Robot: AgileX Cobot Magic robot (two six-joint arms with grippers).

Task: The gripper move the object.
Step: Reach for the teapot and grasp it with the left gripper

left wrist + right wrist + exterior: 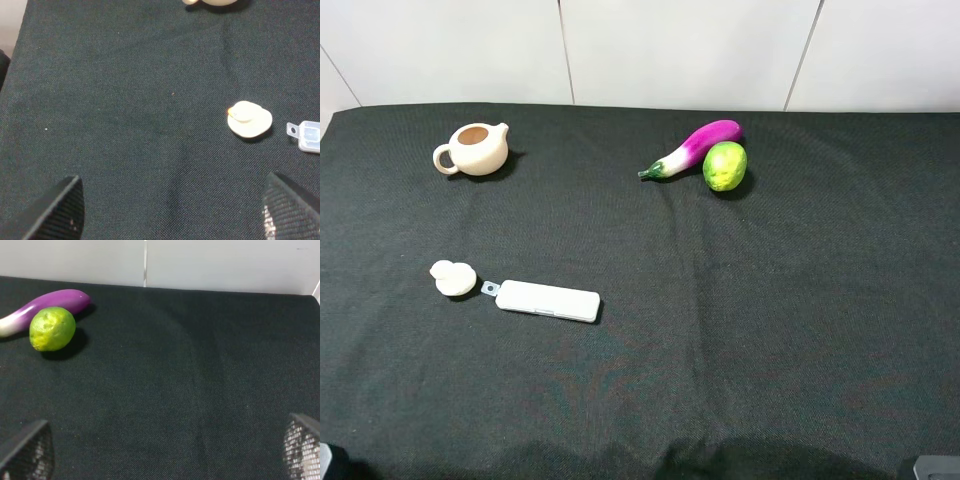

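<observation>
The cream teapot [476, 149] stands upright on the black cloth at the far left, loop handle to the left, brown inside showing. Only its lower edge [215, 2] shows in the left wrist view. My left gripper [172, 212] is open and empty, its fingertips [57, 210] wide apart over bare cloth, well short of the teapot. My right gripper [165, 450] is open and empty, its fingertips [27, 452] at the frame's corners. In the exterior high view only grey corners of the arms show at the near edge.
A small cream toy duck [453, 277] lies beside a white flat case [548, 300], left of centre; both show in the left wrist view [249, 119] [307, 136]. A purple eggplant [695, 147] and a green lime [725, 166] lie at the back centre, and the lime [52, 328] shows in the right wrist view. White wall panels [670, 45] stand behind.
</observation>
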